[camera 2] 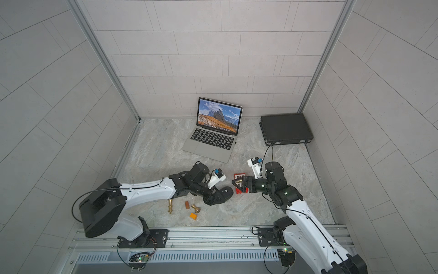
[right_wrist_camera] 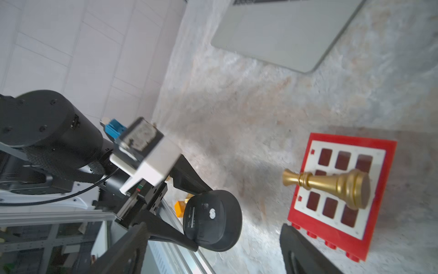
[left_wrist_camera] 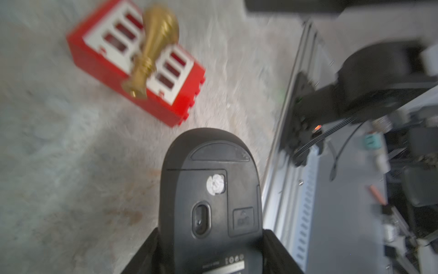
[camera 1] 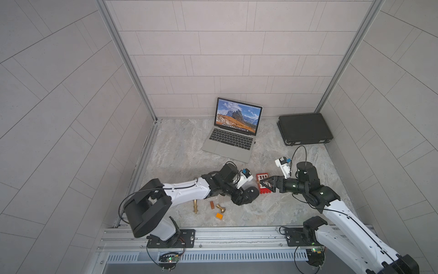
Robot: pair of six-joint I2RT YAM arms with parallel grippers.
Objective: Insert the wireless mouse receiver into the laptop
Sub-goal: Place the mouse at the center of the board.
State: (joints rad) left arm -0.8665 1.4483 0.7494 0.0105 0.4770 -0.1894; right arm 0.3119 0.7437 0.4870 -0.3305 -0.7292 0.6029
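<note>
Nearest the left wrist camera, the black mouse [left_wrist_camera: 208, 189] is seen underside up, clamped across its width by the left pincer [left_wrist_camera: 212, 233]; beyond it a gold chess piece [left_wrist_camera: 154, 47] lies across a red block [left_wrist_camera: 166, 109]. In both top views the right pincer [camera 1: 262, 184] is held over that block, and a tiny dark stub, judged to be the wireless mouse receiver [camera 1: 254, 142] though too small to be sure, is seen touching the right edge of the laptop [camera 1: 219, 149], jutting sideways. It lies beyond the right pincer, the nearer of the two. In the right wrist view that pincer's fingers are spread wide, with nothing gripped.
</note>
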